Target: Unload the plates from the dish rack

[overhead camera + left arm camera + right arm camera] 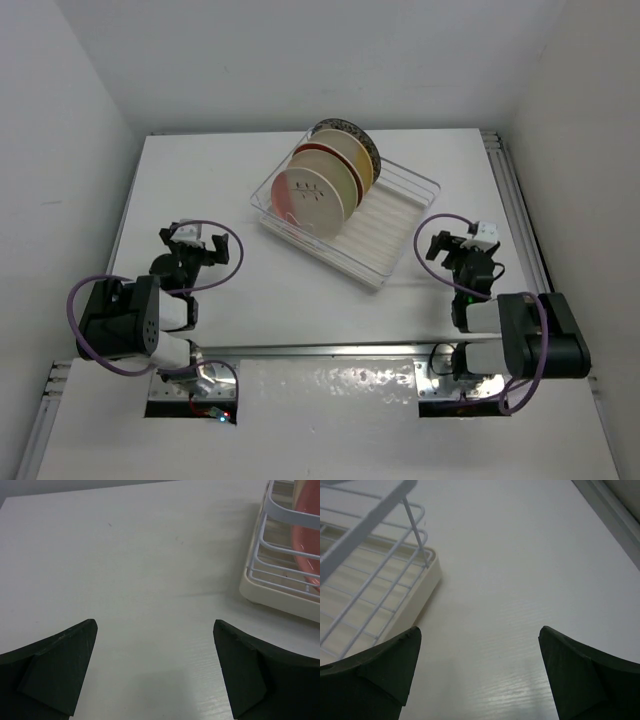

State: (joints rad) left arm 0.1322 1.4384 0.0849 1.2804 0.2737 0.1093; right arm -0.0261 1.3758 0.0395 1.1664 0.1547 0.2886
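Note:
The dish rack (392, 235) stands at the table's middle back, turned at an angle. Several plates stand upright in its left half: a pink plate (310, 198) in front, a cream plate (335, 172) behind it, then a red-rimmed one (366, 165) and a patterned one (350, 127) at the back. My left gripper (205, 243) is open and empty, left of the rack. My right gripper (447, 246) is open and empty, right of the rack. The left wrist view shows the rack's corner (280, 587) and the pink plate's edge (307, 535). The right wrist view shows the rack's corner (415, 595).
White walls close in the table at the left, back and right. A metal rail (520, 215) runs along the table's right edge, and another rail (320, 350) crosses in front by the arm bases. The rack's right half holds no plates.

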